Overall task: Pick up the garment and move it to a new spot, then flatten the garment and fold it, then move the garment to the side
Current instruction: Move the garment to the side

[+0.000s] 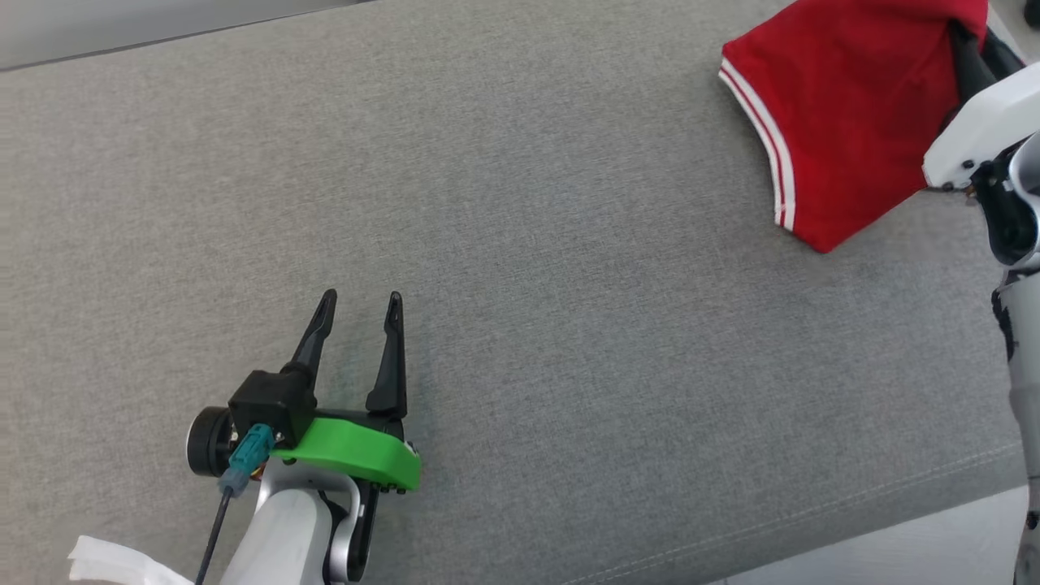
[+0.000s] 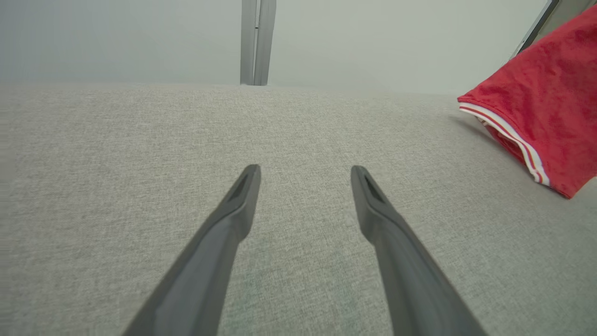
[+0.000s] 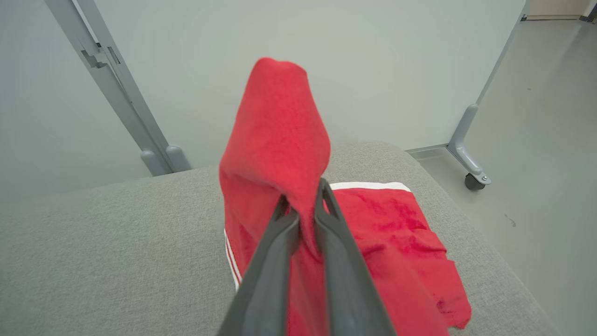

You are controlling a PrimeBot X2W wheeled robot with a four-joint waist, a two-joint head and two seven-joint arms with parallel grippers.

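The garment [image 1: 845, 106] is red with white striped trim and lies at the far right of the grey couch cushion [image 1: 520, 284]. My right gripper [image 3: 301, 200] is shut on a fold of the garment [image 3: 280, 144], which stands up above the fingertips while the rest drapes down onto the cushion. Its white forearm shows at the right edge of the head view. My left gripper [image 1: 361, 305] stands open over bare cushion at the lower left, far from the garment. The left wrist view shows its two fingers apart [image 2: 305, 172] and the garment [image 2: 545, 107] at the right.
The cushion's front edge with a seam [image 1: 853, 504] runs across the lower right. A pale wall panel on a wheeled grey frame [image 3: 466, 158] stands behind the couch. Bare floor [image 3: 550, 140] lies off the right end. A white object [image 1: 106, 565] sits at the bottom left corner.
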